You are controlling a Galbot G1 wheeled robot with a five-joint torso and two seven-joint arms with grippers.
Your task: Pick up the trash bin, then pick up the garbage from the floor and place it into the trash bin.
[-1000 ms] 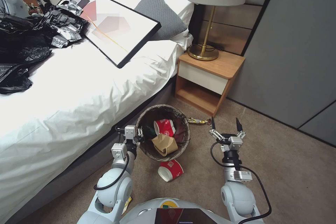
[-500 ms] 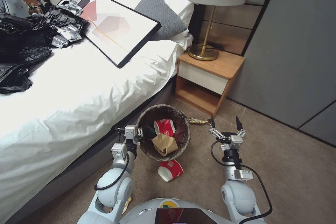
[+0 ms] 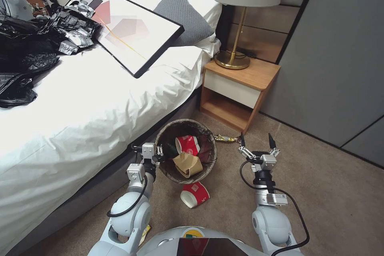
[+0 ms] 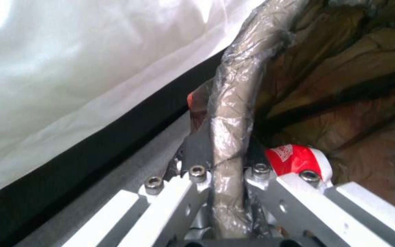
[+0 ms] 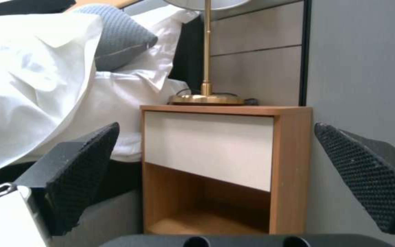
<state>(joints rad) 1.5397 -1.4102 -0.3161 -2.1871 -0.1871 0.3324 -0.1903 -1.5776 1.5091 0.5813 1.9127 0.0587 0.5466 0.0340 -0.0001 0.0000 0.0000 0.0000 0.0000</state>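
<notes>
Barely any change: right gripper [image 3: 256, 141] drifted slightly left, fingers spread wide, empty. Left gripper [image 4: 227, 171] is clamped on trash bin [image 3: 186, 125] rim beside the bed. Red paper cup [image 3: 194, 195] remains on carpet, likely next pick.

The robot has glossy white-grey rounded arm shells and a dark screen panel on its chest. Black cables loop along both forearms. The left gripper [image 3: 159, 153] has white metal links with hex screws; the right gripper [image 3: 256, 141] carries black, dimple-textured pointed fingers [image 5: 81, 164].
</notes>
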